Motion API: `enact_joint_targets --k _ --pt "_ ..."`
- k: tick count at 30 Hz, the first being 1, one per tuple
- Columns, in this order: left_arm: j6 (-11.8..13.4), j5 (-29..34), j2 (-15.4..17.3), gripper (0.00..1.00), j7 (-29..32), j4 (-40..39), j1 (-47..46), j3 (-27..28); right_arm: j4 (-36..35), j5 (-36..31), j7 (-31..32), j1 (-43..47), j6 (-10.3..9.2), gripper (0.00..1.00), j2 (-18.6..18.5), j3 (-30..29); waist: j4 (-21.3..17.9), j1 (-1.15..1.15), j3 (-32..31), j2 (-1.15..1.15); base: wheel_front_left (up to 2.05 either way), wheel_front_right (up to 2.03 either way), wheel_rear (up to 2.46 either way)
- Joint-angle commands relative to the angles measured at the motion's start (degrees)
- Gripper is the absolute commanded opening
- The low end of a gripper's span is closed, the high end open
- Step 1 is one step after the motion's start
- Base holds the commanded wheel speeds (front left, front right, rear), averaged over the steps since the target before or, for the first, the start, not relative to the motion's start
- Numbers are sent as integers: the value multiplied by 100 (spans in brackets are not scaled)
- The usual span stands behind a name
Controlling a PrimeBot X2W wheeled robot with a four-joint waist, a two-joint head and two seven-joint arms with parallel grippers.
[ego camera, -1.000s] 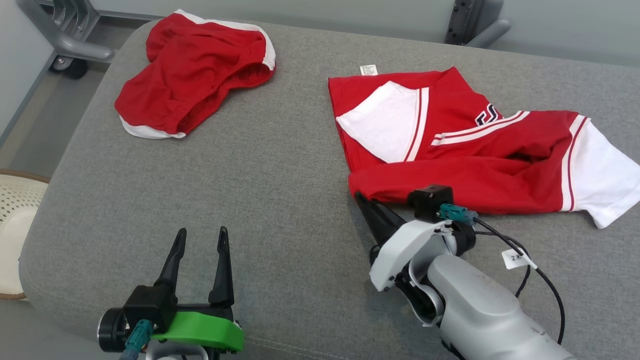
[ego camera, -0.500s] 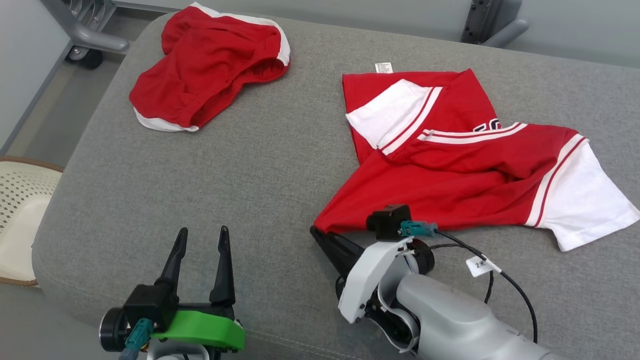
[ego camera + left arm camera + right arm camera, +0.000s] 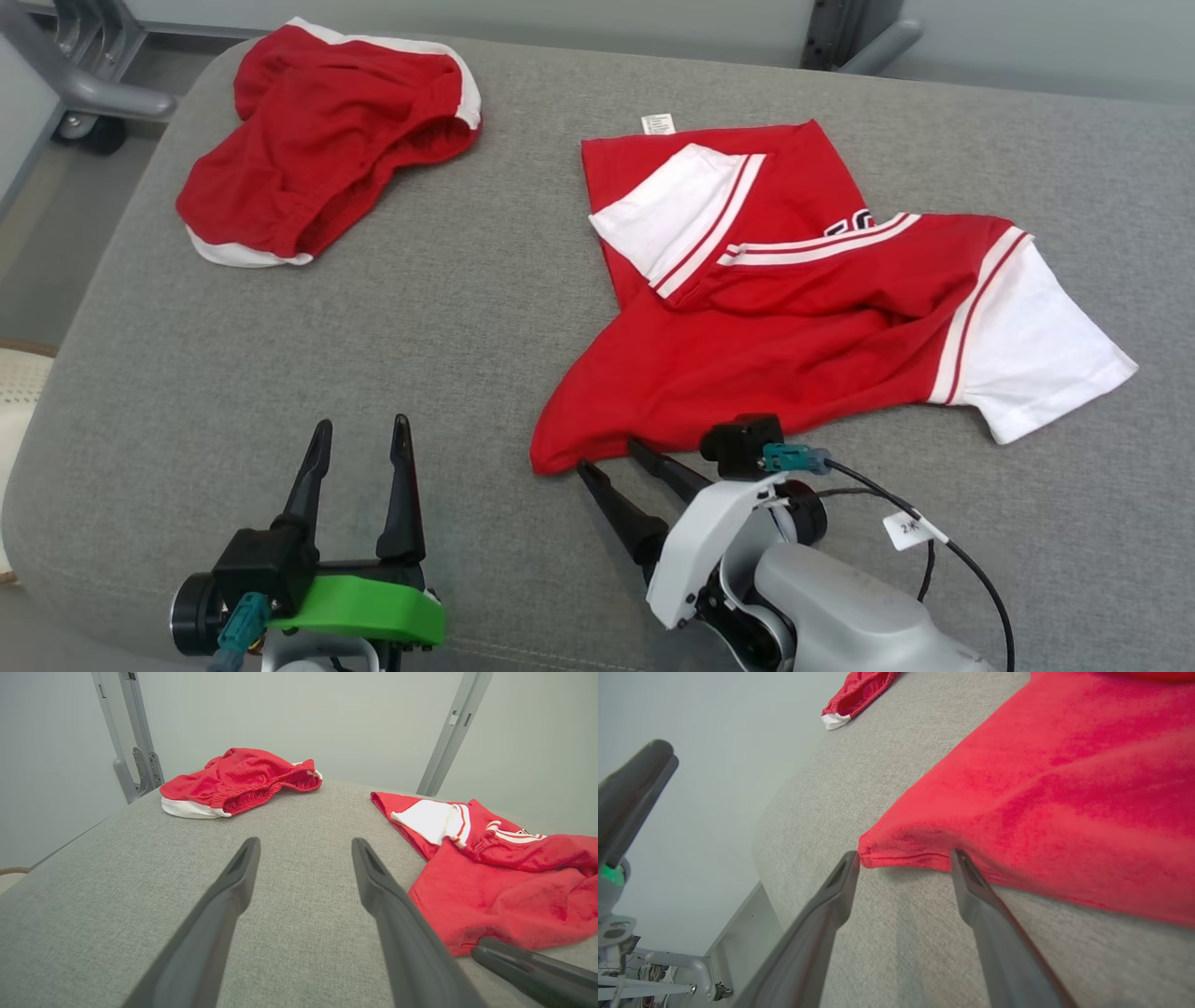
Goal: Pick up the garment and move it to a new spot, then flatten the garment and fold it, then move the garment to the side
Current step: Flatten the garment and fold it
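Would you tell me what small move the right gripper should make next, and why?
Probably draw the right gripper back from the jersey: its jaws stand open, the corner lies free on the cushion, and the far side is folded over, wanting flattening.

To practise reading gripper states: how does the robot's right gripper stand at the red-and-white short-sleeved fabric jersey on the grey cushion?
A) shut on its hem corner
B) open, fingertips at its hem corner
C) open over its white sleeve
B: the right gripper has its fingers apart, tips by the hem corner of the jersey, lying on the cushion.
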Motion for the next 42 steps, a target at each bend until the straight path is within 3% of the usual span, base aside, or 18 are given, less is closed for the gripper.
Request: enact_joint_targets --k 1,5,11,16,20,28,42 --pt "-24 -2 7 100 -3 -19 -38 20 -73 -194 -15 181 1 100 -11 -224 -216 0 -18 31 0 0 0" --pt "-33 41 6 100 -3 -33 -32 41 -289 -620 -16 420 1 100 -114 -845 -397 0 -49 31 0 0 0" --pt "-56 65 7 100 -2 -59 -54 28 -1129 -2005 -16 1076 1 100 -273 -2638 -751 0 -141 31 0 0 0" --pt "-62 71 7 100 -2 -46 -63 -15 -1926 -3199 -17 1655 2 100 -197 -3946 -992 0 -240 31 0 0 0" --pt "-40 48 7 100 -3 -8 -11 -12 -2457 -3877 -17 1990 1 100 -120 -4626 -1136 0 -326 31 0 0 0" --pt "-41 13 7 100 -3 48 176 110 -3133 -4459 -16 2482 1 100 -30 -5403 -1304 0 -543 31 0 0 0" --pt "-87 21 7 100 -3 200 478 301 -3463 -4724 -18 2870 1 100 -11 -5868 -1343 0 -770 31 0 0 0"
